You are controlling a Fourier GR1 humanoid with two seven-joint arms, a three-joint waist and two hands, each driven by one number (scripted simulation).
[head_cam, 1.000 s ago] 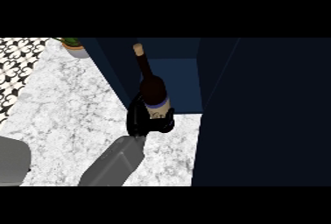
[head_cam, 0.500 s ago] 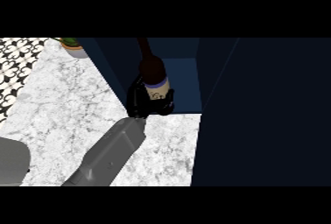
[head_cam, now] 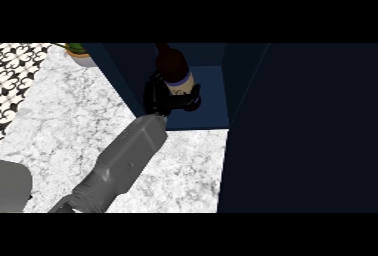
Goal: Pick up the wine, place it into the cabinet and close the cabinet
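A: Near side?
B: White marble counter (head_cam: pixel 66 130), grey forearm (head_cam: pixel 118 165) crossing it.
A: Hand?
B: Left hand (head_cam: pixel 159 97) curled around dark wine bottle (head_cam: pixel 173 67), inside the open dark-blue cabinet (head_cam: pixel 210 100). Potted plant (head_cam: pixel 80 52) far left.

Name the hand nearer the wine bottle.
Left. The left hand is curled round the wine bottle in the cabinet; the right hand is out of view.
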